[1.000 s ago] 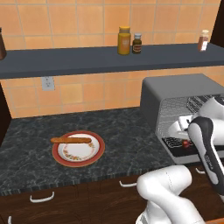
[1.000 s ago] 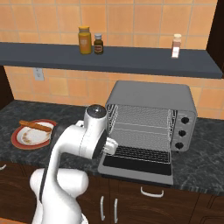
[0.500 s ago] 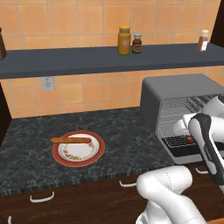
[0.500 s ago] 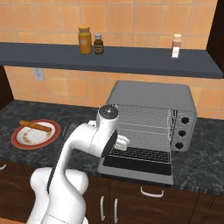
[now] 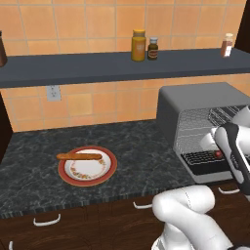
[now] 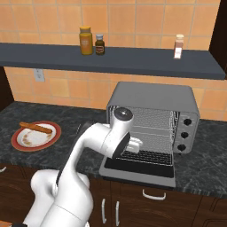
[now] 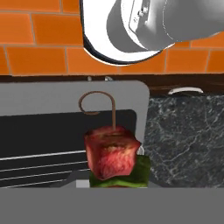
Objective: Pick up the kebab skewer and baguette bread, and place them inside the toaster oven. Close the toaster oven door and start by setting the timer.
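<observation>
Kebab skewer (image 7: 113, 153) sits clenched in the pincer (image 7: 114, 183) (apparently above the toaster oven door (image 7: 52, 144)).

A: Is your way into the oven (image 6: 153, 104) open?
B: Yes, the door (image 6: 138, 169) lies flat and the mouth gapes, with a rack only low down, but your own arm crowds the left side.
</observation>
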### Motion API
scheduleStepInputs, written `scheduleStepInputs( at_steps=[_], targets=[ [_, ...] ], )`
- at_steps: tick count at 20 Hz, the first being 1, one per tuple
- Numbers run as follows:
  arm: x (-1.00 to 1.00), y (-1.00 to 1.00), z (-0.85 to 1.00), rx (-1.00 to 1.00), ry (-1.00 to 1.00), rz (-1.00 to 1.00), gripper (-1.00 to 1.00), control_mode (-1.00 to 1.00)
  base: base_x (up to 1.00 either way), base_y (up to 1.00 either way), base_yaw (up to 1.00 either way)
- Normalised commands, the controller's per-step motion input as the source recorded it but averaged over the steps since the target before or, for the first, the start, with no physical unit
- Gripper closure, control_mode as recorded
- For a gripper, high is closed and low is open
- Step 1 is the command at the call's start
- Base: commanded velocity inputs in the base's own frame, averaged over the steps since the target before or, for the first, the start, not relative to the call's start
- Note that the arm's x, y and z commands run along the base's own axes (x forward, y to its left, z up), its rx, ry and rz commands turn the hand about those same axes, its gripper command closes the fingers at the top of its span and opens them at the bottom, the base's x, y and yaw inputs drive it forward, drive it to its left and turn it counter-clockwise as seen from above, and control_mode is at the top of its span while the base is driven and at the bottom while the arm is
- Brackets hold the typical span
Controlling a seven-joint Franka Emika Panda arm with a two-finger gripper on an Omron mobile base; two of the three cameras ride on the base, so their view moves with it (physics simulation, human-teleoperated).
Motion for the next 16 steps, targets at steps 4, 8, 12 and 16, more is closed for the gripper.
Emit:
scheduleStepInputs(
  at_steps=[4,8,12,16],
  targets=[
    [0.1,0.0,-0.11,-0.01,0.0,0.04,1.0,-1.0,0.0,0.0,0.0],
    [0.15,0.03,-0.11,0.0,0.0,0.04,1.0,-1.0,0.0,0.0,0.0],
    [0.42,0.07,-0.16,0.0,0.0,0.02,1.0,-1.0,0.0,0.0,0.0],
    [0.43,0.0,-0.36,0.0,0.0,0.02,1.0,-1.0,0.0,0.0,0.0]
  ],
)
